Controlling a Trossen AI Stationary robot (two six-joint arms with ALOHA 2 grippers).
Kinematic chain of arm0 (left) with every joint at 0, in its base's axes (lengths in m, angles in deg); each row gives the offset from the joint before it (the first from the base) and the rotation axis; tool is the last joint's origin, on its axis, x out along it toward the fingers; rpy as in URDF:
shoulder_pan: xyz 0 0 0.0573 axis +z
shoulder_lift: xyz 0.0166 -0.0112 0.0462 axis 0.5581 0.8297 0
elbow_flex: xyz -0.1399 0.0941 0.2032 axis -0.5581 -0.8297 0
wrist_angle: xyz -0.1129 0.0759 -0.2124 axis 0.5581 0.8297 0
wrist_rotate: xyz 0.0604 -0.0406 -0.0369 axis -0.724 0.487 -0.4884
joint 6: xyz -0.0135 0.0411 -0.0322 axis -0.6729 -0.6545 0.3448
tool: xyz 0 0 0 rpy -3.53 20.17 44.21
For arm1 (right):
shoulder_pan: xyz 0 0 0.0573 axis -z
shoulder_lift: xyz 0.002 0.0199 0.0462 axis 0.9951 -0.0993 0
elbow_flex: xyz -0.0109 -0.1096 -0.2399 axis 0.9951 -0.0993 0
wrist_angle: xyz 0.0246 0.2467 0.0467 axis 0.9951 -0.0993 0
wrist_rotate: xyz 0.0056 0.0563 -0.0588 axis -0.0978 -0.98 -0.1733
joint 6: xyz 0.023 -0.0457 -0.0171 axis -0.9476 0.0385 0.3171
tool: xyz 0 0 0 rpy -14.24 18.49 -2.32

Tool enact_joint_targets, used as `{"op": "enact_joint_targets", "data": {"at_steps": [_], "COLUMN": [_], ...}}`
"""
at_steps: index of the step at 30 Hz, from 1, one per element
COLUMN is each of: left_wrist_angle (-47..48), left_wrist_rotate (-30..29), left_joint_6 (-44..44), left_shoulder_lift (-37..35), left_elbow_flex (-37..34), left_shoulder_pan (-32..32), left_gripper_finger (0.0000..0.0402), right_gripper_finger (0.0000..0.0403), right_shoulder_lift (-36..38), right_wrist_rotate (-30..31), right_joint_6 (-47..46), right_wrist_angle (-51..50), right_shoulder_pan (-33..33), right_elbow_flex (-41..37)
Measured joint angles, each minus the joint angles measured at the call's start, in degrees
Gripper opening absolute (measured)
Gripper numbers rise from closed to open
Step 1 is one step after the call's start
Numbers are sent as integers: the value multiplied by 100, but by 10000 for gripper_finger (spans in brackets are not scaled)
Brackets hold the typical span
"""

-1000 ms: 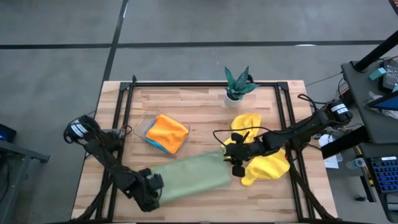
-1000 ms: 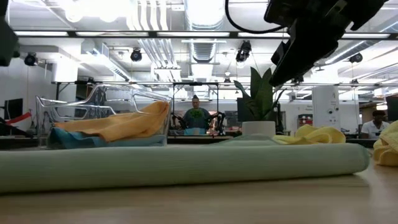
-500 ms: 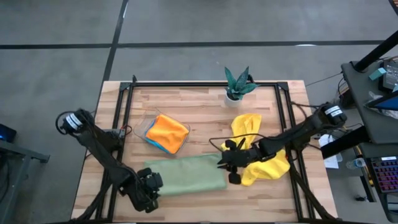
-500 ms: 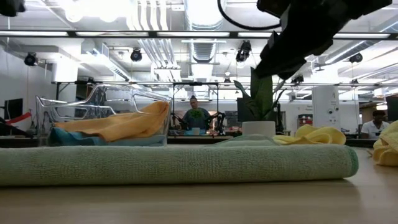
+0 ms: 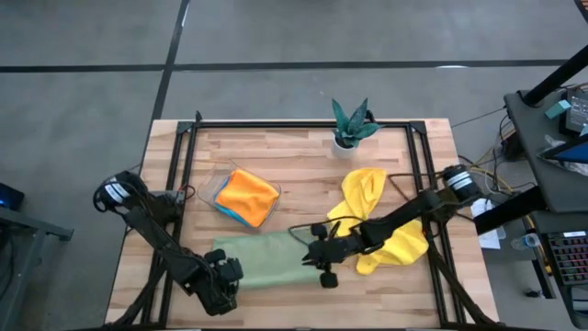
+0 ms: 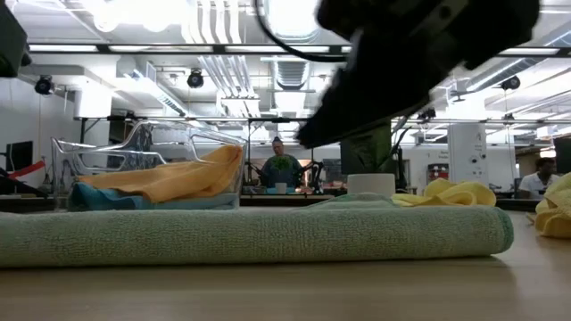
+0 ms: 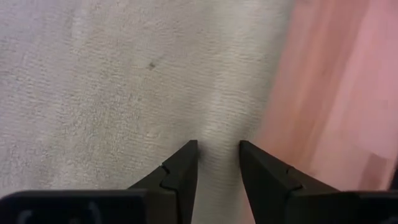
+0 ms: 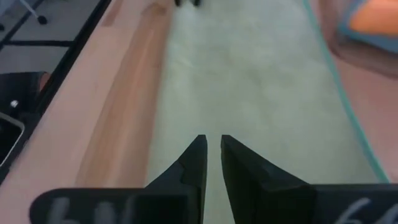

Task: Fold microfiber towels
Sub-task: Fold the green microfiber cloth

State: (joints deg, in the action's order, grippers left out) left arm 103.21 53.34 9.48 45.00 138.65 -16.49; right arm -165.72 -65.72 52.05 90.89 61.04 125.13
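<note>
The pale green towel (image 5: 266, 262) lies folded in a long flat band near the table's front left, also seen in the low view (image 6: 250, 236). My left gripper (image 5: 220, 287) stands at its left end, pointing steeply down, fingers on the cloth (image 7: 124, 74). My right gripper (image 5: 310, 260) hovers over the band's right end. Its fingers are nearly together with nothing between them (image 8: 212, 140), and it is clear of the cloth in the low view (image 6: 339, 116). Two yellow towels (image 5: 366, 188) (image 5: 400, 248) lie crumpled at the right. An orange towel (image 5: 250, 195) rests on a blue one (image 5: 225, 211) in a clear tray. My left gripper meets the green towel close to its left edge (image 7: 217, 124), coming from above and slanting down. A low ridge of cloth sits between the two fingertips (image 7: 189, 152). I cannot tell how many layers are in the hold. The towel lies flat on the table.
The clear tray (image 5: 218, 188) stands behind the green towel at the left. A small plant in a white pot (image 5: 352, 124) stands at the far edge. Black frame rails (image 5: 184, 175) run along the table's left and right sides. Bare wood shows in the middle.
My right gripper has travelled toward the table's left edge and downward, from the yellow towels to over the green towel's right end. The towel's right part, which slanted toward the far right, now lies level and flat. Its left end has stayed in place.
</note>
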Motion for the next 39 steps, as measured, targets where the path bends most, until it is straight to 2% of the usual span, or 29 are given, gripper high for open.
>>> {"op": "enact_joint_targets", "data": {"at_steps": [8,15,22,29,39], "left_wrist_angle": [-57,-68,-42,-20,-16], "left_wrist_rotate": [-24,-38,-47,-59,-64], "left_joint_6": [4,7,4,3,4], "left_shoulder_lift": [45,41,41,43,46], "left_elbow_flex": [-134,-198,-227,-252,-290], "left_shoulder_pan": [0,0,0,0,4], "left_gripper_finger": [104,104,104,104,104], "right_gripper_finger": [38,38,38,38,38], "right_shoulder_lift": [-1157,-2037,-2675,-2832,-2700], "right_wrist_rotate": [-19,3,6,8,76], "right_joint_6": [821,943,915,869,556], "right_wrist_angle": [3,-58,-916,-2233,-4031], "right_shoulder_pan": [-26,-24,-24,-33,-199], "right_elbow_flex": [1472,2768,3719,4243,4320]}}
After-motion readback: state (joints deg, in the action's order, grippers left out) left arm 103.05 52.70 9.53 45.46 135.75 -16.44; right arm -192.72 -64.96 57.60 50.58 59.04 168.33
